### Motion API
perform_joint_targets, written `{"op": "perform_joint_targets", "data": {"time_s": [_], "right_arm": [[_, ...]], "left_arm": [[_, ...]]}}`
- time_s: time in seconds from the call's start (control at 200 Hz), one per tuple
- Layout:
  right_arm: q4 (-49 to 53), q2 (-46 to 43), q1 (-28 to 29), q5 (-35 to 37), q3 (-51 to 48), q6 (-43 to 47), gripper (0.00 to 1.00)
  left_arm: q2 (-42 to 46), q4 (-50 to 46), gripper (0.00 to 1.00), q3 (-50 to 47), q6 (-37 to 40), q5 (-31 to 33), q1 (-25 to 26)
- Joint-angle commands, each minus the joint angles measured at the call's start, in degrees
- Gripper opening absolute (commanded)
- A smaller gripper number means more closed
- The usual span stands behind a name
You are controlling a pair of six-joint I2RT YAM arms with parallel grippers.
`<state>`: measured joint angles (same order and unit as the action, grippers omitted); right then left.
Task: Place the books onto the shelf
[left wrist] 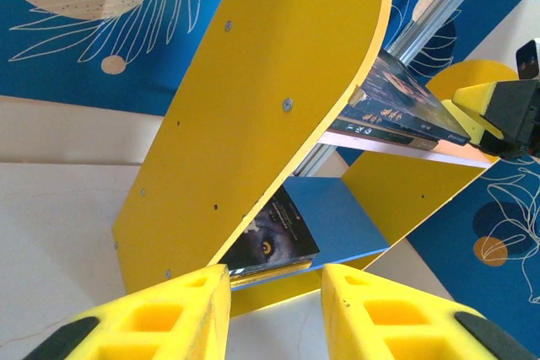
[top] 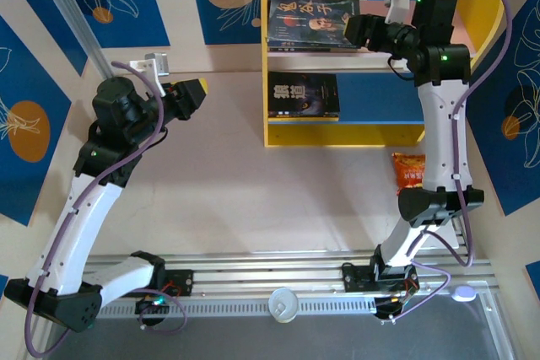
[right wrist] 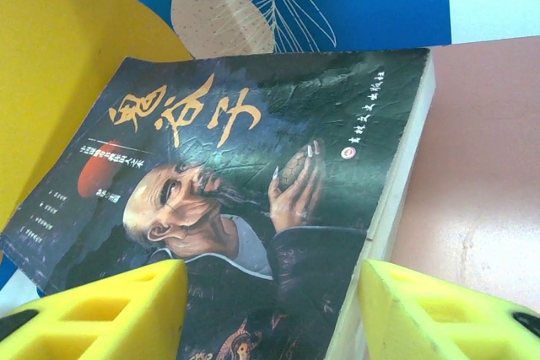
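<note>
My right gripper (right wrist: 270,318) hangs jaws-apart over the bearded-man book (right wrist: 253,166), lying on another book on the pink upper board (right wrist: 489,174) of the shelf (left wrist: 253,124), long axis left-right, while my left gripper (left wrist: 274,305), also apart, sits farther off, left of it.

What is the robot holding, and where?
Nothing. Left gripper has open jaws on air; the right gripper has open jaws above the bearded-man book, lying on another book on the shelf's pink board.

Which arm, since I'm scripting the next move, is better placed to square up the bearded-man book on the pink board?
Right. The right gripper hangs open at the bearded-man book on the pink board; the left gripper is outside the shelf's yellow side.
</note>
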<state>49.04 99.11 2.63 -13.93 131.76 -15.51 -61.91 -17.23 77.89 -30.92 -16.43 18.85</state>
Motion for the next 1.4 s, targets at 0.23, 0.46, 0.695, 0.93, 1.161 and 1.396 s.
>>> {"op": "perform_joint_targets", "data": {"time_s": [0.23,0.46,0.695,0.93,1.161,1.396], "right_arm": [[1.2,2.9,1.1,-2.5,4.1,0.5,0.56],[1.3,4.3,1.2,-2.9,6.0,0.3,0.56],[1.4,5.3,1.2,-3.4,7.4,0.1,0.56],[1.6,6.1,1.2,-3.5,8.2,-0.1,0.56],[1.6,7.0,1.4,-3.6,9.0,-0.4,0.56],[1.3,7.6,1.7,-3.6,9.4,-0.5,0.56]], "left_arm": [[1.4,0.1,0.33,-0.2,1.3,-1.0,-1.3],[1.2,0.0,0.33,0.0,1.3,-1.2,-1.4],[1.1,-0.1,0.33,0.4,1.4,-1.5,-1.4],[0.5,0.0,0.33,0.8,1.3,-1.7,-1.6],[0.2,0.2,0.33,0.9,1.4,-1.8,-1.7],[0.1,0.0,0.33,0.9,1.6,-1.8,-2.0]]}}
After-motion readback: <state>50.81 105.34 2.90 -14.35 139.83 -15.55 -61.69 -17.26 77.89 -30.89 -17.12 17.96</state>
